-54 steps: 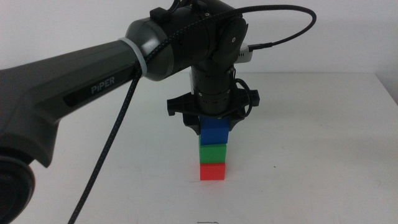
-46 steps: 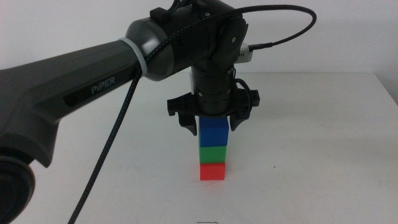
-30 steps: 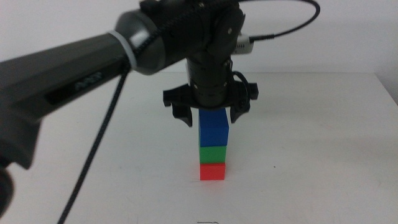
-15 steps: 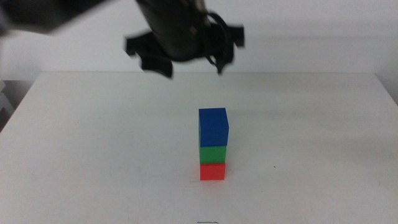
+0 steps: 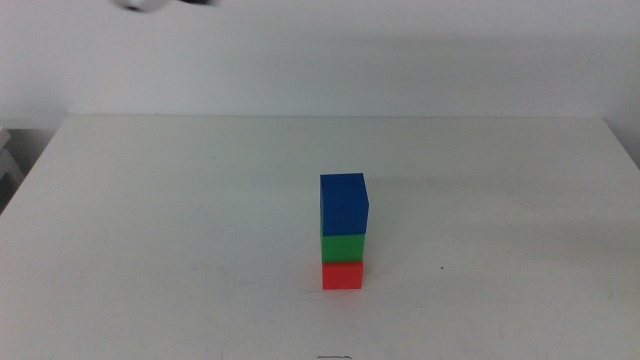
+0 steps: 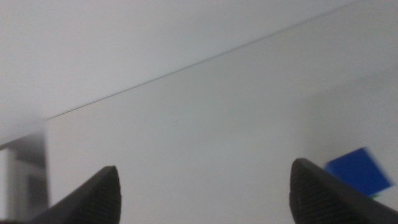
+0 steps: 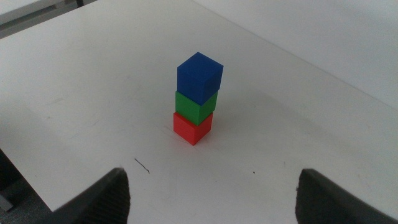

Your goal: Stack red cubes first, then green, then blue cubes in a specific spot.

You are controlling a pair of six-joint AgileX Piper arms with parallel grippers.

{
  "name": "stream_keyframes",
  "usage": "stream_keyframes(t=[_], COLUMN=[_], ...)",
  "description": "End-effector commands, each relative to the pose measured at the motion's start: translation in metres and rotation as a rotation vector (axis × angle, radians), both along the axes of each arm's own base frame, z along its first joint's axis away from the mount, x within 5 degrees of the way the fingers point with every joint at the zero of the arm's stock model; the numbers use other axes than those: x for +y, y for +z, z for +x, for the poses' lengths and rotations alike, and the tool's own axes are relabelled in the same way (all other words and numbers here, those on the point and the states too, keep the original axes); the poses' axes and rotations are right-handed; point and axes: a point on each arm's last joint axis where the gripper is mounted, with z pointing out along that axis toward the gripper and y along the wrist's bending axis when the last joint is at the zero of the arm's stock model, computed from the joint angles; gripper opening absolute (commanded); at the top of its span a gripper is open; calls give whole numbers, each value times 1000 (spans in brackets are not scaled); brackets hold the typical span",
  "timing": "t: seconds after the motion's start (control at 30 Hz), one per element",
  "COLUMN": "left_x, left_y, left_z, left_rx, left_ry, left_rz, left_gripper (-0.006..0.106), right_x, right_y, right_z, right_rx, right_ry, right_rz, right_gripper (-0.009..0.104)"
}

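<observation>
Red cube (image 5: 342, 275), green cube (image 5: 343, 246) and blue cube (image 5: 344, 204) stand stacked on the worktop (image 5: 150, 220); both the left gripper (image 6: 202, 193) and right gripper (image 7: 211, 196) hang spread and should steer wide of the tower.

White table (image 5: 150, 220) (matte) against plain pale wall (image 5: 400, 60).

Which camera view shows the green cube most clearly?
The right wrist view: the green cube shows two faces and a sliver of its top between the red and blue cubes. The middle view shows one face. The left wrist view shows at most a blurred green sliver.
</observation>
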Motion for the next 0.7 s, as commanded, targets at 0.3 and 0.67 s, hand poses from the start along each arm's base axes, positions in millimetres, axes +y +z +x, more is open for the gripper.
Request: stream_keyframes(t=[0.3,0.67], left_x=[117,131], left_y=[2,10], left_z=[-57,-99], left_rx=[-152,-244], left_ry=[254,302], left_rz=[-75,-120], left_gripper=[92,92], right_x=[1,1], right_y=[12,12], right_z=[3,3], right_rx=[-81,-81], right_ry=[3,3], right_rz=[39,38], right_gripper=[94,94])
